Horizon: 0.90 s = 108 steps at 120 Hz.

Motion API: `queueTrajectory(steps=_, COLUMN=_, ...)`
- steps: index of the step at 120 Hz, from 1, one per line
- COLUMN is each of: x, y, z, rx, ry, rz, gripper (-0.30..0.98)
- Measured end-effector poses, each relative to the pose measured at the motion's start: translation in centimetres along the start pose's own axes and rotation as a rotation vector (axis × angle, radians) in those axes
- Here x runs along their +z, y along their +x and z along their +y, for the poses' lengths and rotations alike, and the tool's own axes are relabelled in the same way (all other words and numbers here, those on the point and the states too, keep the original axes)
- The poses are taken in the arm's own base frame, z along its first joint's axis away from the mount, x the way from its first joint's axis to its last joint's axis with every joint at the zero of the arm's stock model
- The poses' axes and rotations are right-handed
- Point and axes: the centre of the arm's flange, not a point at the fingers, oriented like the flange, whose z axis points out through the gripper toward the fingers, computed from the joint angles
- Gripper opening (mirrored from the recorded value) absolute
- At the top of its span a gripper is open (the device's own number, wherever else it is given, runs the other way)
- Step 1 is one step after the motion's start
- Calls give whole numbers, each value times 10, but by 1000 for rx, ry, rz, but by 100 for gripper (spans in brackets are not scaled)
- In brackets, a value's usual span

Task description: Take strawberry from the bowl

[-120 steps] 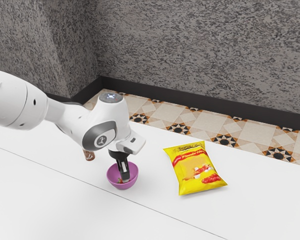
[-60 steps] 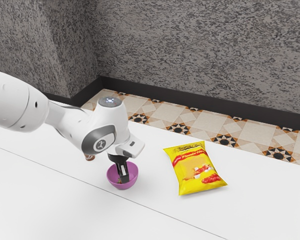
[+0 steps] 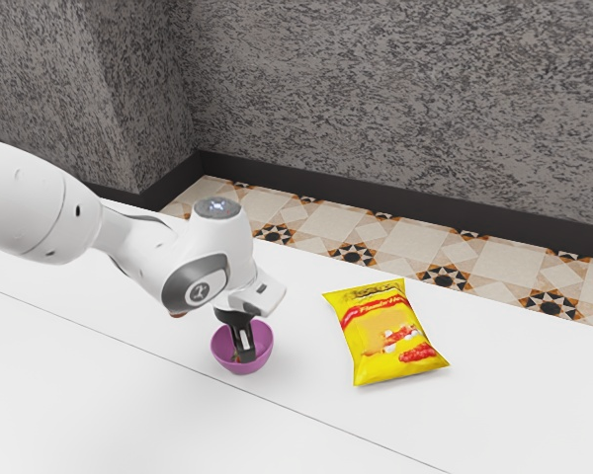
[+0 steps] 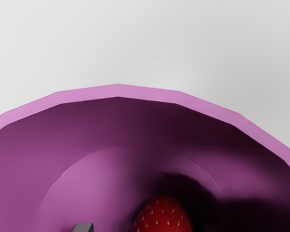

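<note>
The black gripper [image 3: 244, 356] reaches down inside the purple bowl [image 3: 220, 354] in the exterior view, and the strawberry is a small reddish patch low beside the fingers. From the wrist view, the red strawberry [image 4: 163, 217] lies on the floor of the bowl [image 4: 118, 90], its lower part cut off by the view's edge. The tips of the gripper [image 4: 147, 228] show at that same edge, one on each side of the strawberry, with a visible gap on at least one side; the gripper is open.
A yellow snack bag [image 3: 385, 336] lies on the white table [image 3: 306, 415], toward the exterior view's right from the bowl. A small brownish object [image 3: 178, 315] peeks out under the arm. Beyond the table are a tiled floor and a grey wall.
My hand has moved down, so the fingers reach deeper into the bowl. The arm now hides more of the brownish object. Bowl and bag have stayed put.
</note>
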Motion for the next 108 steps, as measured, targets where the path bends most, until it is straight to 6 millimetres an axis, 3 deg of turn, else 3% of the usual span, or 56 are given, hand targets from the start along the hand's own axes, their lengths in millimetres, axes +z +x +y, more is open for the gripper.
queueTrajectory(steps=28, x=-2, y=2, z=-2, rx=-15, ry=36, rz=6, gripper=10)
queueTrajectory(steps=58, x=-6, y=1, z=-4, rx=-45, ry=32, rz=19, gripper=5)
queueTrajectory(steps=68, x=-17, y=1, z=-5, rx=-49, ry=42, rz=25, gripper=4)
queueTrajectory(steps=76, x=-37, y=5, z=-1, rx=-43, ry=58, rz=35, gripper=3)
queueTrajectory(steps=84, x=-65, y=17, z=20, rx=-5, ry=77, rz=48, gripper=2)
queueTrajectory(steps=93, x=-91, y=41, z=66, rx=73, ry=88, rz=62, gripper=2)
queueTrajectory(steps=100, x=-95, y=60, z=107, rx=141, ry=78, rz=62, gripper=1)
queueTrajectory(steps=108, x=-79, y=73, z=137, rx=185, ry=52, rz=41, gripper=1)
